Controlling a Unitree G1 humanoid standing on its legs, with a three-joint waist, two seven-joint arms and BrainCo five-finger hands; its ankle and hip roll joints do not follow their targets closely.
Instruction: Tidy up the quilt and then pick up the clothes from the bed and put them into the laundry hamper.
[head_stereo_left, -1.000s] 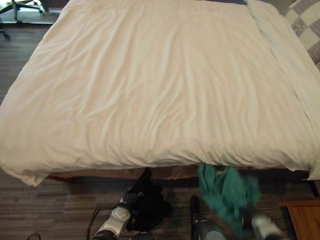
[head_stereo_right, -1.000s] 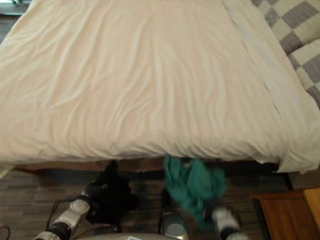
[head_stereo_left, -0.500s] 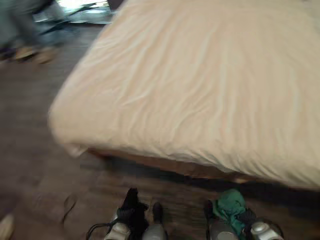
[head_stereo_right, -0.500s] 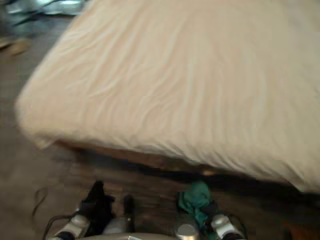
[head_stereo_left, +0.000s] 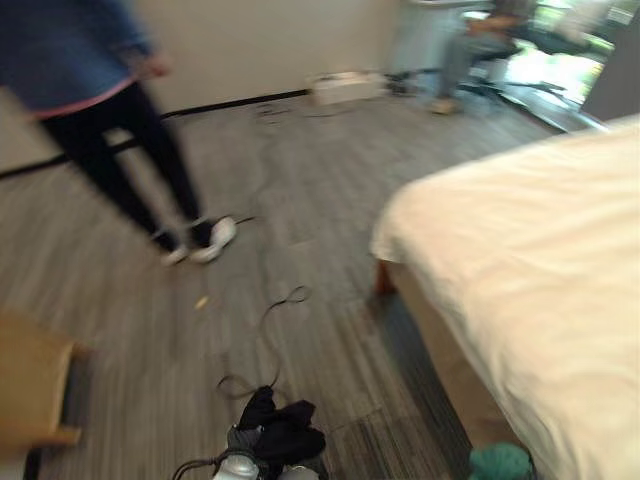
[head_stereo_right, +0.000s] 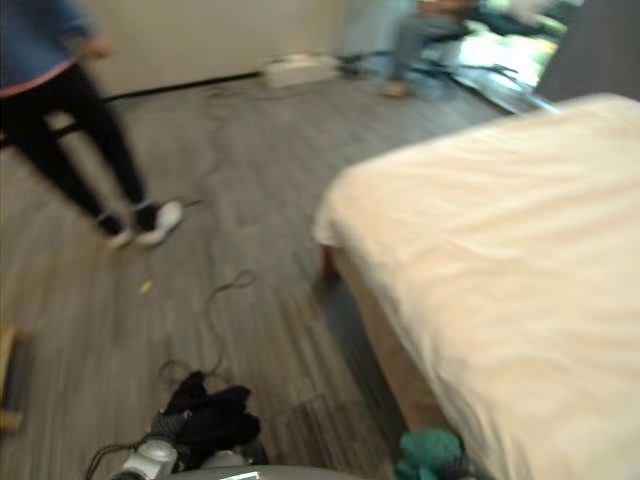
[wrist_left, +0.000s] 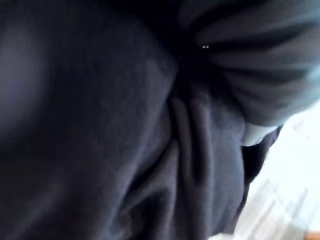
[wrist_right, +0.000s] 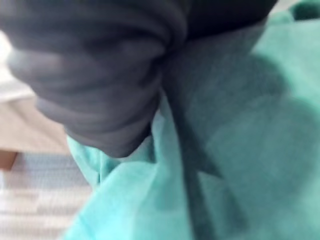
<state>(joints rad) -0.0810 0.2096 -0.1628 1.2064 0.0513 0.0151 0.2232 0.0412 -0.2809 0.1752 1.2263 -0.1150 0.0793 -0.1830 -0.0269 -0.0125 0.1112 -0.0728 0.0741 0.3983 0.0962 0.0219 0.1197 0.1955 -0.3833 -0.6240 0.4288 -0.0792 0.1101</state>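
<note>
Left robot hand, black garment against it

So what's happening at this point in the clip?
The robot is facing away from the bed, whose quilt lies smooth. The black garment bunches at its left hand, the green garment at its right, both low beside the bed. Each wrist view is close against its cloth. A person walks across the wood floor. No hamper is visible.

A cream quilt lies smooth over the bed; the grey wood floor bears a person's white shoes.
</note>
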